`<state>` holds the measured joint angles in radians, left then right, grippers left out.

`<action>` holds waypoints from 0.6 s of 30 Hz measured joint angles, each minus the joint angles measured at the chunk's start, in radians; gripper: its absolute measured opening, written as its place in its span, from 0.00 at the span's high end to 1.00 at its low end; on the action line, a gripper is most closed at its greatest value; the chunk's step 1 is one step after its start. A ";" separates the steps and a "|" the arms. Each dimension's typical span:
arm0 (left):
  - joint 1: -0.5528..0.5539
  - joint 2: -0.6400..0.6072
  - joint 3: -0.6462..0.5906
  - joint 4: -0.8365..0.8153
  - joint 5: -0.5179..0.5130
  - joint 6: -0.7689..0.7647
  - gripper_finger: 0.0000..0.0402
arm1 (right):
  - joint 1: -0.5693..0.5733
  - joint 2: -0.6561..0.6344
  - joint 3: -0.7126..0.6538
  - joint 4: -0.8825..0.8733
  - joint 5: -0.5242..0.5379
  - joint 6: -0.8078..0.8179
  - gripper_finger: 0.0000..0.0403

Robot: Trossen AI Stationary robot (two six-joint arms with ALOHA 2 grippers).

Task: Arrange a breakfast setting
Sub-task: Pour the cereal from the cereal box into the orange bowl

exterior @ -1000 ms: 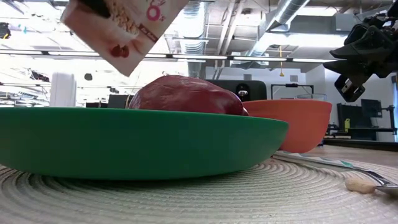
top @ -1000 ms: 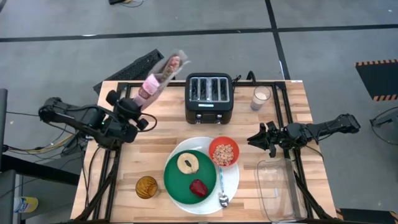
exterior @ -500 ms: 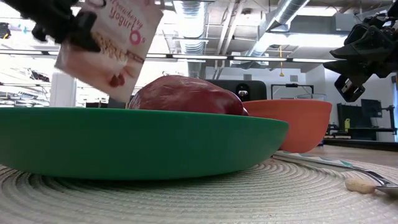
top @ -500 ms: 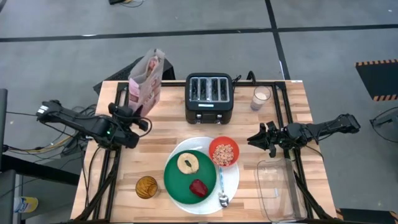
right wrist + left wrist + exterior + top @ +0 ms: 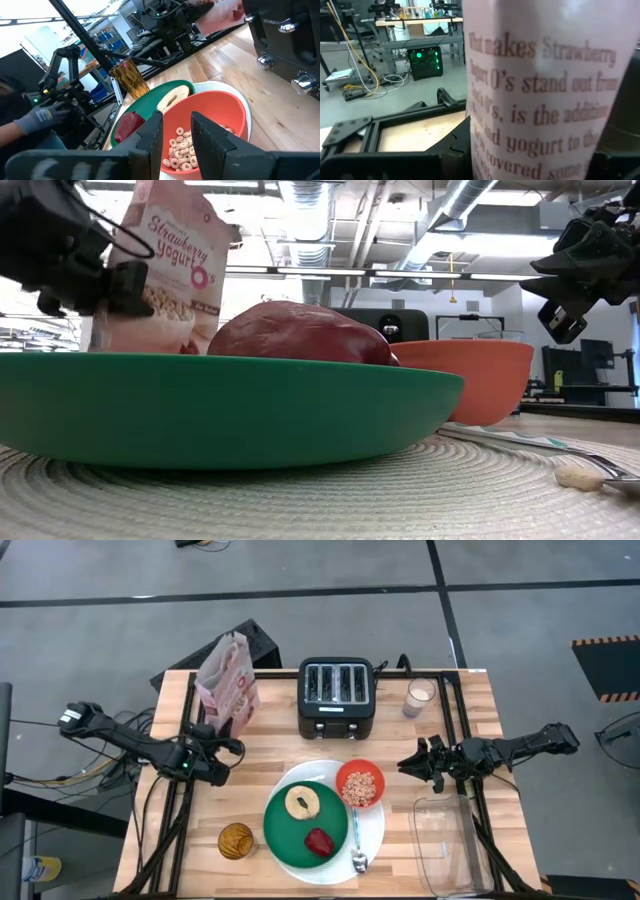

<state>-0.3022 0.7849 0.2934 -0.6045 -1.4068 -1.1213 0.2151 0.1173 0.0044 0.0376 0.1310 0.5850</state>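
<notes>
The pinkish cereal box (image 5: 228, 685) stands upright over the table's far left, with my left gripper (image 5: 220, 737) shut on it. In the low view the green plate hides the box's bottom. On the large white plate (image 5: 372, 832) sit the green plate (image 5: 290, 835) with the bagel half (image 5: 302, 802) and red fruit (image 5: 319, 841), the red-orange bowl (image 5: 360, 785) of cereal rings, and the blue-handled spoon (image 5: 357, 840). My right gripper (image 5: 408, 765) hangs right of the bowl, its fingers (image 5: 152, 130) a narrow gap apart with nothing between them. My left gripper pinches the cereal box between its two fingers, one (image 5: 451, 150) on each side of the text-printed panel (image 5: 490, 140). The fingers come level from the table's left side, at the box's lower half (image 5: 140, 290). The box stands upright; whether its bottom rests on the table I cannot tell.
A black toaster (image 5: 337, 697) stands at the far middle with a glass of milk (image 5: 420, 697) to its right. An amber glass (image 5: 236, 840) is left of the green plate. A clear container (image 5: 440, 840) lies at the near right.
My left gripper has gone down and a little toward the table's near edge, rolling as it went. The cereal box, tipped with its top toward the toaster a second ago, now stands upright and lower at the table's far left.
</notes>
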 joint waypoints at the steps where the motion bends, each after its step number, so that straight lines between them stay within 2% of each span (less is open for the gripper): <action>1: 0.002 0.000 -0.020 0.026 -0.003 0.001 0.76 | 0.000 0.000 0.000 0.000 0.000 0.000 0.69; 8: 0.039 0.000 -0.146 0.271 0.008 0.140 0.76 | 0.000 0.000 0.000 0.000 0.000 0.000 0.69; 14: 0.093 0.000 -0.230 0.451 0.068 0.151 0.76 | 0.000 0.000 0.000 0.000 0.000 0.000 0.69; 18: 0.121 0.000 -0.237 0.495 0.092 0.186 0.75 | 0.000 0.000 0.000 0.000 0.000 0.000 0.69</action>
<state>-0.1809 0.7849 0.0563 -0.1090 -1.3146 -0.9357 0.2153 0.1176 0.0047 0.0376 0.1307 0.5850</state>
